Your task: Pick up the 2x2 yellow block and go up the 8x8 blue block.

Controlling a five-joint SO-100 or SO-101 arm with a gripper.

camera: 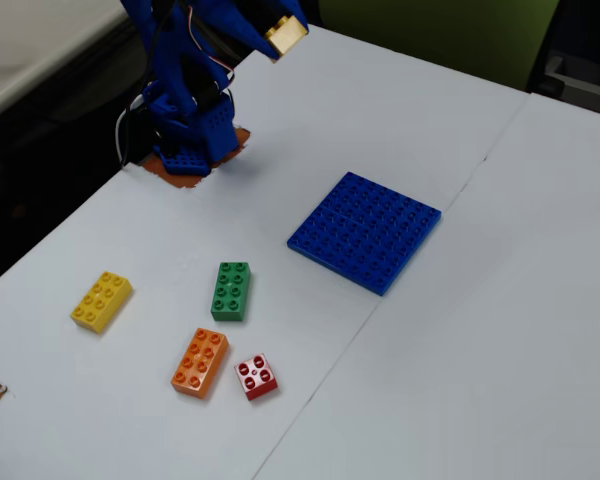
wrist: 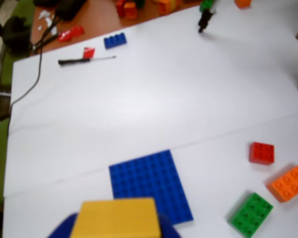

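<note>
Fixed view, left to right: I see a long yellow brick (camera: 101, 301) lying near the left edge of the white table (camera: 500, 330); right of it an orange brick (camera: 200, 362), with a green brick (camera: 232, 291) just beyond it on the far side and a red brick (camera: 256, 377) just beside its near right corner. Farther back stands my blue arm (camera: 185, 90), its base at the far left table edge. The gripper (camera: 283, 33) is raised high above the table, jaws closed on the yellow block (camera: 285, 34), which hangs in the air, clear of every surface. The blue plate (camera: 365, 230) lies flat on the table, right of the bricks and well apart from the gripper. Wrist view, left to right: a black tool (wrist: 84, 60) lies far left; the yellow block (wrist: 116, 218) fills the near edge, held between the blue fingers (wrist: 59, 232); the blue plate (wrist: 150, 183) lies beyond and to the right of it; the green brick (wrist: 251, 214), red brick (wrist: 261, 152) and orange brick (wrist: 289, 182) sit at the right.
</note>
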